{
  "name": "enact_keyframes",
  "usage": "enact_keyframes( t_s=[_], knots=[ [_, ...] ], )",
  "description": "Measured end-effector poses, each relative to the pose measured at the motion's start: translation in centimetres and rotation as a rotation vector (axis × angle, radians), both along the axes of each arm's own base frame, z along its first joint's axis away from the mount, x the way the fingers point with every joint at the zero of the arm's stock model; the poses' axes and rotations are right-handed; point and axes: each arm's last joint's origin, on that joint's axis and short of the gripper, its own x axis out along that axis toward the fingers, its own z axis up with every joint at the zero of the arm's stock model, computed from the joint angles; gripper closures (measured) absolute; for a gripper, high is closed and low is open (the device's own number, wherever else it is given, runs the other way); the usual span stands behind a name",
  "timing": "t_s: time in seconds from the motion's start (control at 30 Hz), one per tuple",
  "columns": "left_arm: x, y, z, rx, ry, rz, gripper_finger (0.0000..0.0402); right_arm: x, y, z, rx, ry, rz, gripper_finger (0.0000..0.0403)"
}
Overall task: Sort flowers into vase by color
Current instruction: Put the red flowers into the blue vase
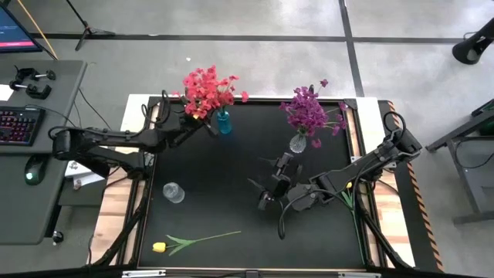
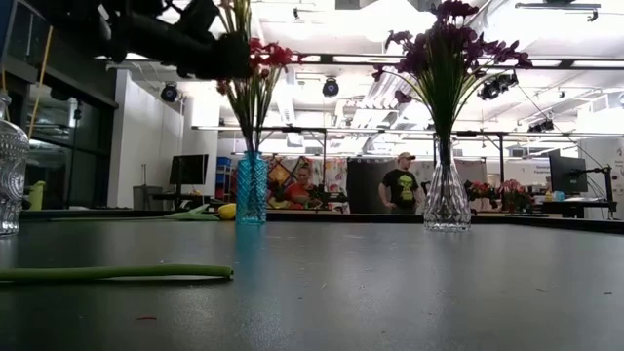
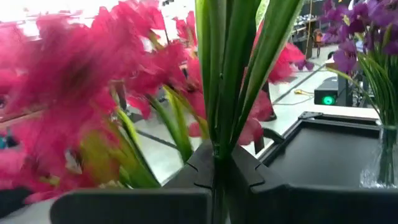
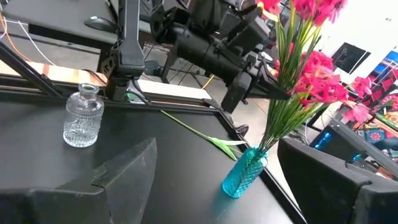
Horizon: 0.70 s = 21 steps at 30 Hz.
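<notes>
**Gripping red stems above the blue vase: where it could slip**

Holding a bunch of green stems, the left gripper [image 1: 187, 122] sits clenched at about eleven o'clock on the table [image 1: 231, 193], right beside the red-pink flowers [image 1: 207, 90] that stand in the blue vase [image 1: 224, 123]. In its wrist view the stems [image 3: 219, 74] run straight up between the closed dark fingers [image 3: 242, 171], with red blooms crowding close around.

Risks from here, as I judge them:

- The blue vase is narrow and light-looking. Any sideways pull on the stems while they are pinched could tip it, or drag it toward the table's edge.
- The blooms are tangled together, so lifting or pushing one stem could carry neighbours out with it.
- Letting go before the stems are seated could let them lean out and fall.

The right gripper [image 1: 272, 188] hovers spread wide and empty near the table's centre, just below the purple flowers [image 1: 309, 110] in their clear vase [image 1: 298, 143]. A careless swing there could knock that vase.

A yellow flower [image 1: 193, 243] lies flat at about seven o'clock, well apart from the empty clear vase [image 1: 174, 192] at nine o'clock. Picking so thin a stem off the flat surface could miss or bend it.
</notes>
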Motion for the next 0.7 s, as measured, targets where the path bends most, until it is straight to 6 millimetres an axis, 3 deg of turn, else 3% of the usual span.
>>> enact_keyframes(
  t_s=[0.43, 0.7],
  knots=[
    [1.0, 0.8, -2.3, -0.083, 0.06, 0.021, 0.0401, -0.2, 0.4, -0.1, 0.027, -0.008, 0.015, 0.0081],
    [0.8, 0.6, -2.0, -0.095, 0.038, 0.013, 0.0401, -0.4, 0.8, -0.1, 0.034, -0.009, 0.027, 0.0081]
  ],
)
